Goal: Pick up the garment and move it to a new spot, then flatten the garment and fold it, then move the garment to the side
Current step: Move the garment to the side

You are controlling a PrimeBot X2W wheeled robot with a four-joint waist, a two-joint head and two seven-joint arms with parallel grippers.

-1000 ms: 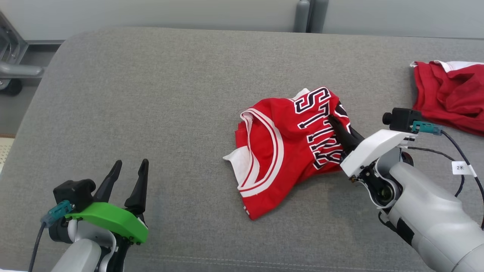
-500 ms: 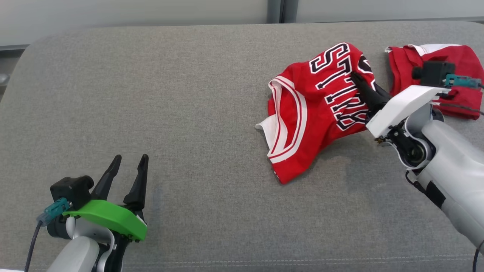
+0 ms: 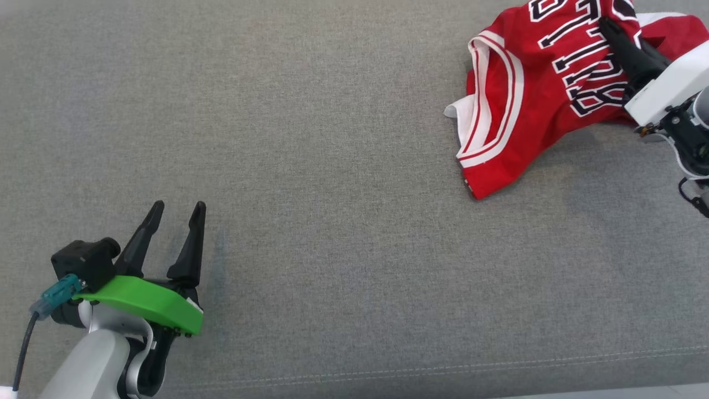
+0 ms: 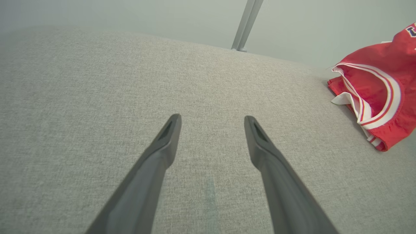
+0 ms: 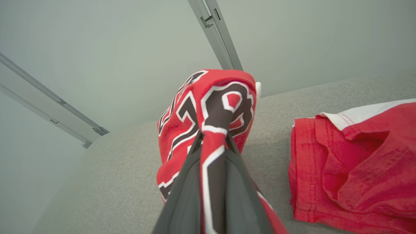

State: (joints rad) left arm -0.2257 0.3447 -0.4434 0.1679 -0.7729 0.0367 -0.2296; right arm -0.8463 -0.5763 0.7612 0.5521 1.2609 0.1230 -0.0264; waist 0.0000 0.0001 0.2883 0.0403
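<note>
Pinching red jersey [image 3: 532, 111], right fingers [image 3: 626, 44] closed; left fingers [image 3: 190, 244] spread

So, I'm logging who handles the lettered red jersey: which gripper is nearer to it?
Right. The right gripper is shut on the red jersey, pinching its lettered fabric; the left gripper stands open, well apart from it, over the grey cushion.

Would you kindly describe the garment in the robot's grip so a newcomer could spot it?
On the grey cushion, look to the far right, where the right gripper pinches a red jersey. Unlike the unlettered red garment beside it, it bears black-and-white lettering and white-striped trim.
</note>
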